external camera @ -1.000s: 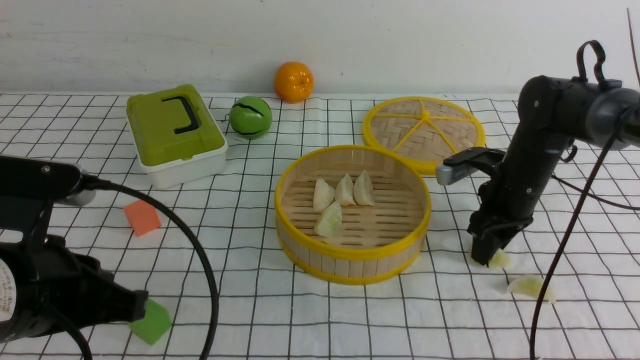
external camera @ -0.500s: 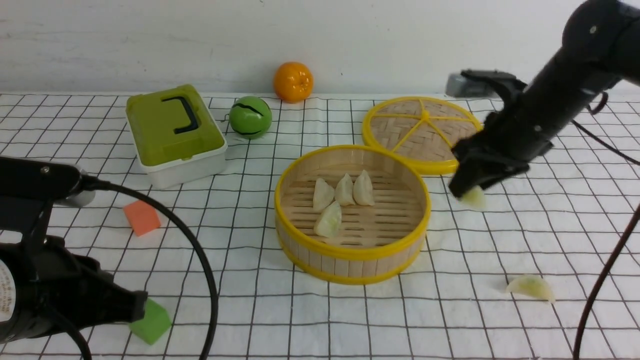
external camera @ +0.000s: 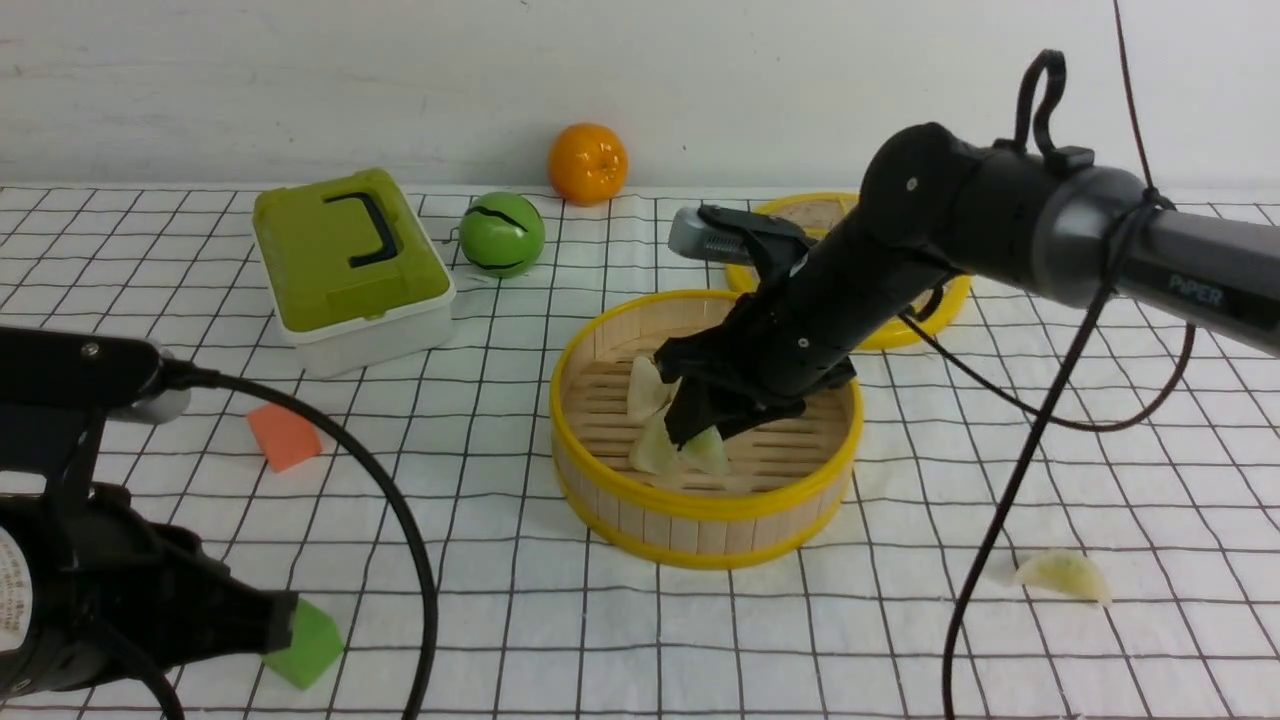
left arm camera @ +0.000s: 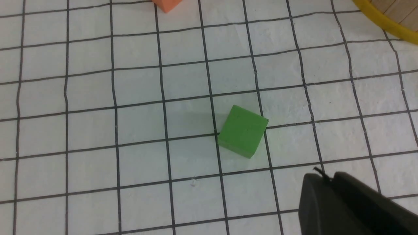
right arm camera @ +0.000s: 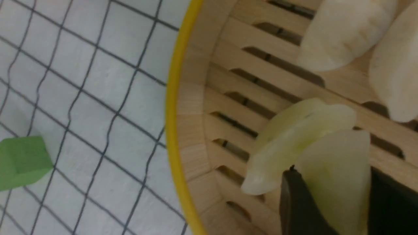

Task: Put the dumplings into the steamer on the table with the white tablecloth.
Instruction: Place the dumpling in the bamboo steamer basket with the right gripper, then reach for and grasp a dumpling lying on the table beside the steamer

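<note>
The steamer (external camera: pixel 700 506) stands mid-table on the white tablecloth (external camera: pixel 500 600). My right gripper (external camera: pixel 699 433) reaches down inside it, shut on a pale greenish dumpling (external camera: pixel 711 453) just above the slatted floor. In the right wrist view this dumpling (right arm camera: pixel 336 176) sits between the dark fingers (right arm camera: pixel 295 202), next to another greenish one (right arm camera: pixel 294 137). Two cream-white dumplings (right arm camera: pixel 343 36) lie further in. One more dumpling (external camera: pixel 1062 577) lies on the cloth at the right front. My left gripper (left arm camera: pixel 328 179) is shut and holds nothing, well above the table at the left front.
A green cube (external camera: pixel 306 645) lies just by my left gripper and an orange cube (external camera: pixel 285 435) sits further back. The woven lid (external camera: pixel 812 212) lies behind the steamer, mostly hidden by my right arm. At the back left are a green-lidded box (external camera: pixel 350 265), a green ball (external camera: pixel 501 235) and an orange (external camera: pixel 587 163).
My right gripper lifted a dumpling off the cloth at the right, carried it left and brought it down into the steamer. The left arm has stayed put.
</note>
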Controlling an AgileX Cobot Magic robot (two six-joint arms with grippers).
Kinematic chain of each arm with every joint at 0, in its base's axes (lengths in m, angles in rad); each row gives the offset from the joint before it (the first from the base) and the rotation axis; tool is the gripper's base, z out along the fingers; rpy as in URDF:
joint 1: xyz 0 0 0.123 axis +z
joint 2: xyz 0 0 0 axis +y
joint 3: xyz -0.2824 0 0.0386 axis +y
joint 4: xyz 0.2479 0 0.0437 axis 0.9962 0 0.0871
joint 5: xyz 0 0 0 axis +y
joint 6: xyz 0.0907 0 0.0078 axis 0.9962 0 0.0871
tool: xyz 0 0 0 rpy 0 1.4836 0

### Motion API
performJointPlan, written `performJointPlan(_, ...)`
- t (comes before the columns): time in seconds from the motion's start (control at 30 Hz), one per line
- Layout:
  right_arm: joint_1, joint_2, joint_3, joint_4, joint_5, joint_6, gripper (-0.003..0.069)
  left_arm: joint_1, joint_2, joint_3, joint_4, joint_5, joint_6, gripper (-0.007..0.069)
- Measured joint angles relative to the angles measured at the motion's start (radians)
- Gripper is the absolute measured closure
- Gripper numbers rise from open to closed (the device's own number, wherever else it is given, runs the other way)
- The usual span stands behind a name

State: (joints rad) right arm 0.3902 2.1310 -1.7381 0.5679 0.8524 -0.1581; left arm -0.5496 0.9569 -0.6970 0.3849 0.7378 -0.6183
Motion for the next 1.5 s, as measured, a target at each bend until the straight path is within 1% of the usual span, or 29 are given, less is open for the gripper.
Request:
performJointPlan(0.13, -0.002, 0.006, 0.000, -0.054, -0.044, 0.057, 0.0419, 0.000, 0.000, 0.000, 0.000, 0.000, 0.000, 0.0584)
performJointPlan(0.27, -0.002, 0.006, 0.000, -0.054, -0.056, 0.076, 0.0414, 0.000, 0.000, 0.000, 0.000, 0.000, 0.000, 0.0582)
performJointPlan(0.33, -0.002, 0.006, 0.000, -0.060, -0.062, 0.121, 0.0370, 0.000, 0.000, 0.000, 0.000, 0.000, 0.000, 0.0580)
performJointPlan(0.37, -0.002, 0.006, 0.000, -0.063, -0.062, 0.129, 0.0365, 0.000, 0.000, 0.000, 0.000, 0.000, 0.000, 0.0580)
performJointPlan(0.43, -0.002, 0.006, 0.000, -0.086, -0.068, 0.185, 0.0272, 0.000, 0.000, 0.000, -0.001, 0.007, 0.000, 0.0576)
performJointPlan(0.47, -0.002, 0.006, 0.000, -0.096, -0.068, 0.201, 0.0243, 0.000, 0.000, 0.000, -0.001, 0.010, 0.000, 0.0576)
performJointPlan(0.5, -0.002, 0.006, 0.000, -0.099, -0.067, 0.206, 0.0237, 0.000, 0.000, 0.000, -0.001, 0.010, 0.000, 0.0575)
performJointPlan(0.6, -0.002, 0.006, 0.000, -0.113, -0.051, 0.229, 0.0186, 0.000, 0.000, 0.000, -0.003, 0.014, 0.000, 0.0573)
performJointPlan(0.67, -0.002, 0.001, 0.000, -0.128, -0.031, 0.228, 0.0176, 0.000, 0.000, 0.000, -0.003, 0.014, 0.000, 0.0571)
performJointPlan(0.73, -0.002, -0.024, 0.000, -0.168, 0.002, 0.211, 0.0171, 0.000, 0.000, 0.000, -0.004, 0.014, 0.000, 0.0569)
performJointPlan(0.8, -0.002, -0.072, 0.000, -0.246, 0.042, 0.189, 0.0169, 0.000, 0.000, 0.000, -0.004, 0.014, 0.000, 0.0567)
performJointPlan(0.83, -0.002, -0.079, 0.000, -0.246, 0.042, 0.189, 0.0169, 0.000, 0.000, 0.000, -0.004, 0.014, 0.000, 0.0567)
performJointPlan(0.87, -0.002, -0.124, 0.000, -0.333, 0.079, 0.171, 0.0170, 0.000, 0.000, 0.000, -0.008, 0.014, 0.000, 0.0567)
performJointPlan(0.9, -0.002, -0.144, 0.000, -0.357, 0.096, 0.158, 0.0170, 0.000, 0.000, 0.000, -0.008, 0.014, 0.000, 0.0567)
performJointPlan(0.93, -0.002, -0.189, 0.000, -0.466, 0.146, 0.110, 0.0170, 0.000, 0.000, 0.000, -0.010, 0.014, 0.000, 0.0566)
performJointPlan(1.0, -0.007, -0.237, 0.007, -0.584, 0.243, -0.004, 0.0170, 0.000, 0.000, 0.000, -0.013, 0.014, 0.000, 0.0564)
performJointPlan(1.03, -0.010, -0.240, 0.009, -0.593, 0.263, -0.029, 0.0170, 0.000, 0.000, 0.000, -0.014, 0.014, 0.000, 0.0563)
performJointPlan(1.07, -0.033, -0.262, 0.050, -0.623, 0.325, -0.131, 0.0170, 0.000, 0.000, 0.000, -0.019, 0.014, 0.000, 0.0561)
performJointPlan(1.1, -0.053, -0.265, 0.072, -0.619, 0.341, -0.173, 0.0170, 0.000, 0.000, 0.000, -0.021, 0.014, 0.000, 0.0560)
performJointPlan(1.13, -0.088, -0.266, 0.120, -0.590, 0.355, -0.217, 0.0170, 0.000, 0.000, 0.000, -0.024, 0.014, 0.000, 0.0558)
performJointPlan(1.2, -0.153, -0.256, 0.216, -0.517, 0.353, -0.254, 0.0170, 0.000, 0.000, 0.000, -0.027, 0.014, 0.000, 0.0554)
performJointPlan(1.27, -0.211, -0.242, 0.306, -0.474, 0.315, -0.281, 0.0170, 0.000, 0.000, 0.000, -0.030, 0.014, 0.000, 0.0552)
performJointPlan(1.37, -0.255, -0.235, 0.373, -0.463, 0.260, -0.299, 0.0170, 0.000, 0.000, 0.000, -0.040, 0.008, 0.000, 0.0552)
performJointPlan(1.43, -0.291, -0.233, 0.426, -0.459, 0.189, -0.307, 0.0170, 0.000, 0.000, 0.000, -0.048, 0.001, 0.000, 0.0551)
performJointPlan(1.5, -0.305, -0.231, 0.444, -0.458, 0.150, -0.307, 0.0172, 0.000, 0.000, 0.000, -0.048, -0.001, 0.000, 0.0551)
